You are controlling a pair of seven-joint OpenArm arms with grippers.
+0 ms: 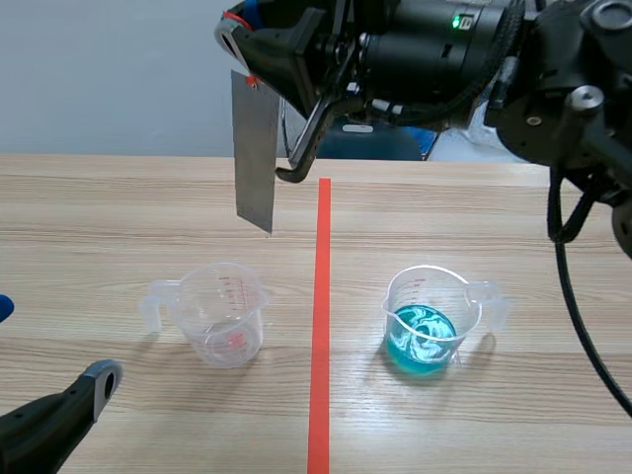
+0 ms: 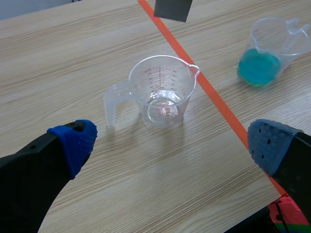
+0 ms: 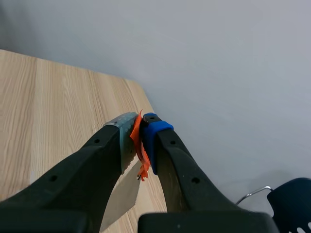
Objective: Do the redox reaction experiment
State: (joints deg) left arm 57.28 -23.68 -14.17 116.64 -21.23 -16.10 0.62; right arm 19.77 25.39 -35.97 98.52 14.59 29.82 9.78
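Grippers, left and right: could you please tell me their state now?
Left gripper: open, holding nothing.
Right gripper: closed on the orange-red string of the flat grey metal sheet.

Grey metal strip [image 1: 255, 148], clear cup [image 1: 225, 314], teal liq. [image 1: 423, 341], orange-red tape [image 1: 322, 296]

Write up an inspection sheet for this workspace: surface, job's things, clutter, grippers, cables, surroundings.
Surface: light wooden table, orange-red tape line down its middle.
Job's things: empty clear plastic measuring cup left of the tape; clear plastic cup of blue-green liquid right of it; grey metal sheet hanging upright above.
Clutter: nothing seen.
Grippers: left gripper open, low; right gripper raised, fingers shut on the sheet's orange-red string.
Cables: black cable along the right arm.
Surroundings: pale wall, blue chair.
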